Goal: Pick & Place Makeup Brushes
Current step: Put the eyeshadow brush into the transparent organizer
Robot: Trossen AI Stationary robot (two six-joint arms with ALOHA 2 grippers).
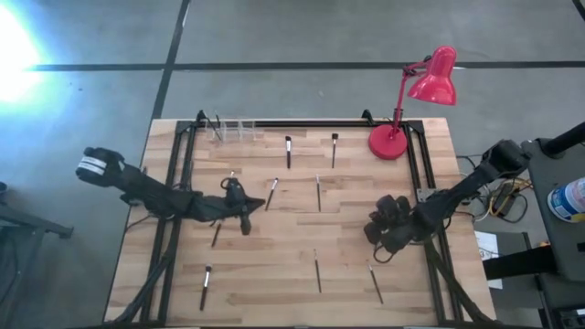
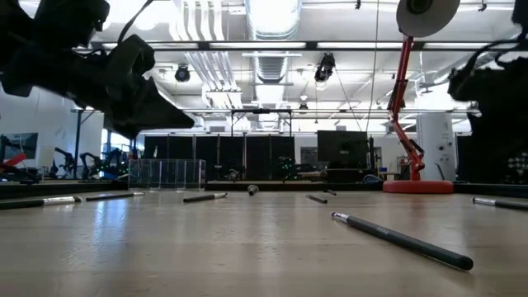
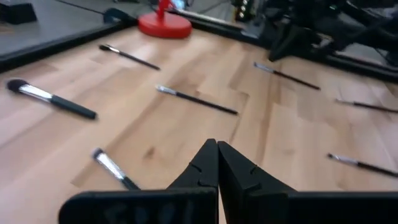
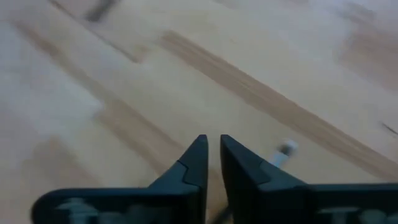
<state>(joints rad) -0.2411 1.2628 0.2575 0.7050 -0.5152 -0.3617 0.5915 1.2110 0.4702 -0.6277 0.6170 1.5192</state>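
Several makeup brushes lie flat and scattered on the wooden table, among them one [image 1: 288,151] and one [image 1: 335,149] toward the far edge, one [image 1: 318,192] mid-table and one [image 1: 206,286] near the near edge. My left gripper [image 1: 241,208] hovers left of centre, shut [image 3: 217,149], with a pale-ferruled brush [image 3: 114,167] just beside it on the wood. My right gripper [image 1: 382,230] hangs right of centre, its fingers a narrow slit apart [image 4: 213,144]. A brush's silvery ferrule [image 4: 284,150] shows beside one of its fingers.
A clear container [image 1: 230,129] stands at the far-left corner, and a red desk lamp [image 1: 391,140] has its base at the far right. A black frame rail [image 1: 302,122] runs along the far edge. In the low view a brush [image 2: 404,239] lies close in front.
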